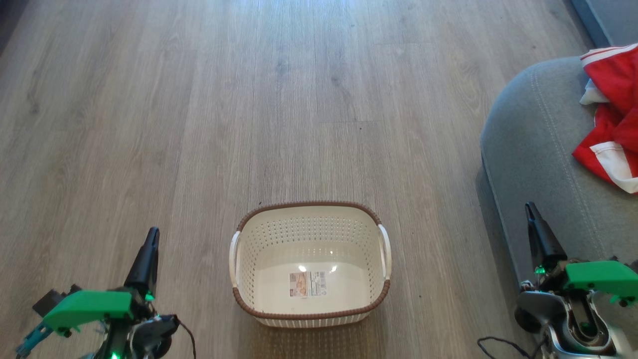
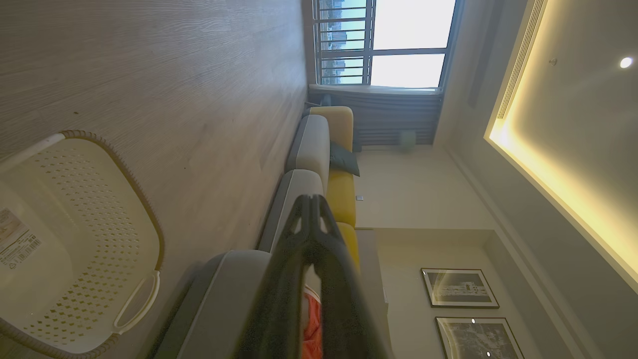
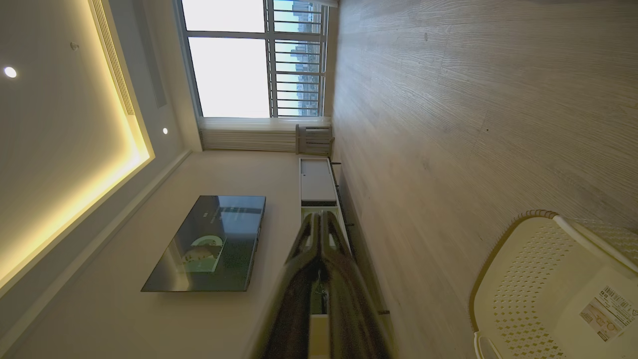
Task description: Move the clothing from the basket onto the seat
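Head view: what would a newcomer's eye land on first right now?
The bright red clothing with white trim, heaped on the grey seat at the right edge. Then the cream basket, empty but for its label, on the wood floor at lower centre. The left gripper and right gripper sit shut in the lower corners.
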